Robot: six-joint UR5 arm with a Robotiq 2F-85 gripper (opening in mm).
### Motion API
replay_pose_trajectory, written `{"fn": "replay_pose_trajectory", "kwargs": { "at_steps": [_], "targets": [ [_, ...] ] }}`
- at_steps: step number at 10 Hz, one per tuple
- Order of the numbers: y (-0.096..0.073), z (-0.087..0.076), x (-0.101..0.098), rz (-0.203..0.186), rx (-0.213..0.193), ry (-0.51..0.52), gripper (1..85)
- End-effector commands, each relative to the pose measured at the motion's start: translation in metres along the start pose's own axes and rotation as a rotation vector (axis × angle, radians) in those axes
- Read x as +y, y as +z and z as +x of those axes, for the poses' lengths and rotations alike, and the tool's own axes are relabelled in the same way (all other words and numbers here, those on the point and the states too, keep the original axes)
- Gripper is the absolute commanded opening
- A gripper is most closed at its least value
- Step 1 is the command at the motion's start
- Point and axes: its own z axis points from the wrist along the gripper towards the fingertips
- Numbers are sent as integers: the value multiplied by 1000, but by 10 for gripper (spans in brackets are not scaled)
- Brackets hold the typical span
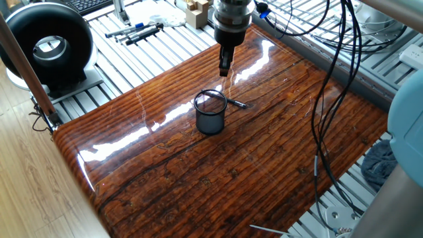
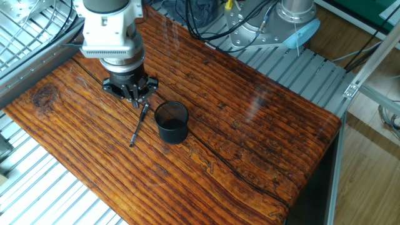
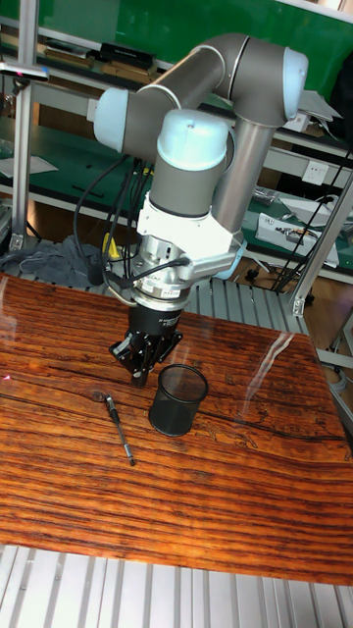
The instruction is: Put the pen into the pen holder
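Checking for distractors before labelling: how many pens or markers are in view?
About 4, though the marker count is unclear: one thin black pen lying on the wooden table beside the black wire-mesh cup, and roughly three thicker black and blue markers grouped off the table.

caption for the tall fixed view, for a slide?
UR5 gripper poised above the wooden table, with the pen lying flat beside the empty mesh pen holder.

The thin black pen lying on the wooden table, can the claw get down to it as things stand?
Probably yes. The thin black pen lies flat on the glossy wooden table beside the dark wire-mesh cup, not under it. The claw hangs just above the pen's near end with nothing between.
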Motion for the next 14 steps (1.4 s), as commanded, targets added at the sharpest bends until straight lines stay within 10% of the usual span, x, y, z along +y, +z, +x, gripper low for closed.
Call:
{"fn": "replay_pose_trajectory", "kwargs": {
  "at_steps": [1, 8, 14],
  "targets": [
    [-1, 2, -1, 2, 6, 29, 13],
    [-3, 13, -33, 127, 40, 125, 13],
    [16, 12, -15, -7, 96, 126, 110]
  ]
}}
